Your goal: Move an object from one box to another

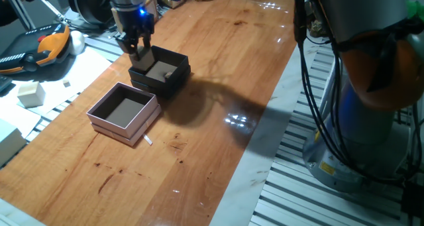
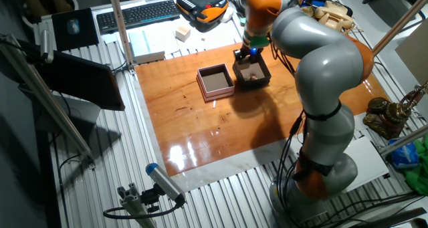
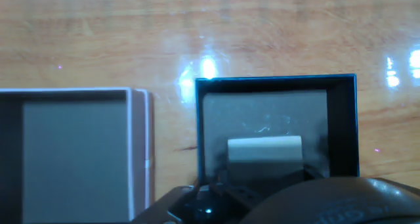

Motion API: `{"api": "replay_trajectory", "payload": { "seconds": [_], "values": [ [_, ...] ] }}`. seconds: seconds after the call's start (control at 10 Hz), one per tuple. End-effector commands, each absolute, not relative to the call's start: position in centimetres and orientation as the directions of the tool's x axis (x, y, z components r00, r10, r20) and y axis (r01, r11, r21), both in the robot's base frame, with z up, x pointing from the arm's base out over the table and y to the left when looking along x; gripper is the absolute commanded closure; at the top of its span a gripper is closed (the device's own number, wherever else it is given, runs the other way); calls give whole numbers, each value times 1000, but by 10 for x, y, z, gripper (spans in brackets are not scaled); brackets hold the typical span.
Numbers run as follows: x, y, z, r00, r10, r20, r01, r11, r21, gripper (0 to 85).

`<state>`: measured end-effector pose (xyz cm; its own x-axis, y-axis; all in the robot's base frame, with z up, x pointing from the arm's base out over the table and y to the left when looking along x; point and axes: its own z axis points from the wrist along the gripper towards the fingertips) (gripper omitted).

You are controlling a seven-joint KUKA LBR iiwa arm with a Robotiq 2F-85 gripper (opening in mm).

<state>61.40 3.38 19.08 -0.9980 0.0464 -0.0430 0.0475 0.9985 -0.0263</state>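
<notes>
The black box [image 1: 173, 59] with a tan floor stands on the wooden table. The pale pink box [image 1: 124, 111] with a dark inside stands just to its near left, with nothing in it. My gripper [image 1: 138, 52] hangs over the far left rim of the black box, fingers pointing down and slightly apart, holding a small tan block. In the hand view the black box [image 3: 341, 119] is below centre and the pink box [image 3: 138, 152] is at the left. In the other fixed view both boxes [image 2: 251, 73] [image 2: 215, 81] stand side by side under the hand.
A small white scrap [image 1: 148, 140] lies on the wood in front of the pink box. Left of the table are a white cube [image 1: 30, 93] and an orange teach pendant [image 1: 40, 47]. The arm's base [image 1: 371, 87] stands at the right edge.
</notes>
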Motion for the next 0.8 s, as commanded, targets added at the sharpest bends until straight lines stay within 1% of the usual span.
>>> {"api": "replay_trajectory", "payload": {
  "seconds": [0.0, 0.3, 0.5, 0.6, 0.7],
  "values": [
    [612, 37, 191, -998, 49, -43, 50, 998, -22, 850],
    [603, 60, 194, -998, 52, -37, 53, 998, -24, 850],
    [603, 61, 194, -997, 55, -49, 56, 998, -25, 850],
    [603, 61, 194, -997, 53, -64, 56, 998, -42, 850],
    [603, 61, 194, -998, 33, -58, 35, 999, -27, 850]
  ]
}}
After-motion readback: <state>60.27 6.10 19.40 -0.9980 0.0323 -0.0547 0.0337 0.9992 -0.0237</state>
